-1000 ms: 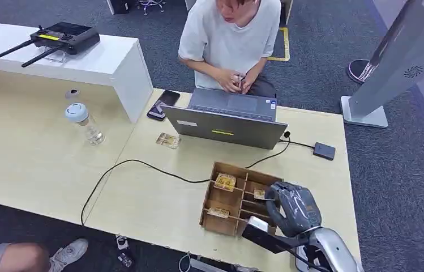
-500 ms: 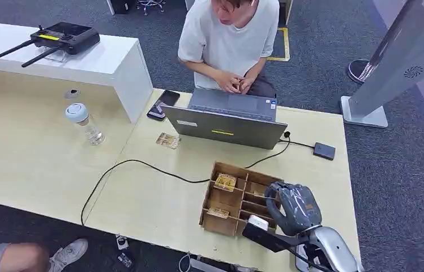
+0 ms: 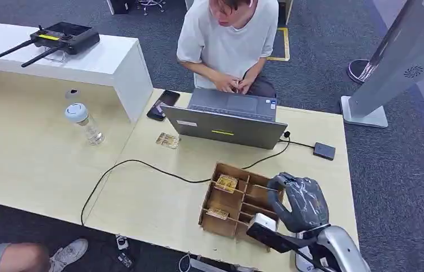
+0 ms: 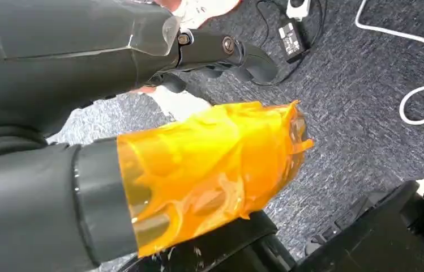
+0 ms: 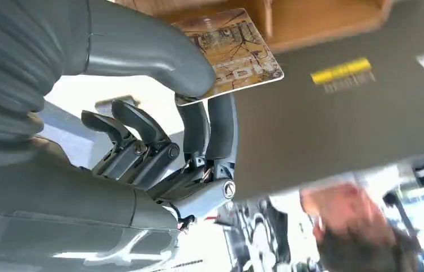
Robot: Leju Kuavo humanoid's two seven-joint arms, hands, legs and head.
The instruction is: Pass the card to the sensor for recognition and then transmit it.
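**Right hand pinches a card above the wooden organiser**

Head view: an open-topped brown wooden divided box [image 3: 232,198] sits on the pale wooden table [image 3: 153,192], with printed cards in two left compartments [image 3: 225,182]. The right hand [image 3: 303,201] hangs at its right edge, fingers curled. A small black sensor pad [image 3: 324,151] lies beside a grey laptop [image 3: 226,122].

Left wrist view: the left hand [image 4: 198,170] wears a translucent orange cover; its grip cannot be told.

Right wrist view: thumb and fingers [image 5: 221,127] pinch a brown patterned card [image 5: 232,54]; its lettering is unreadable.
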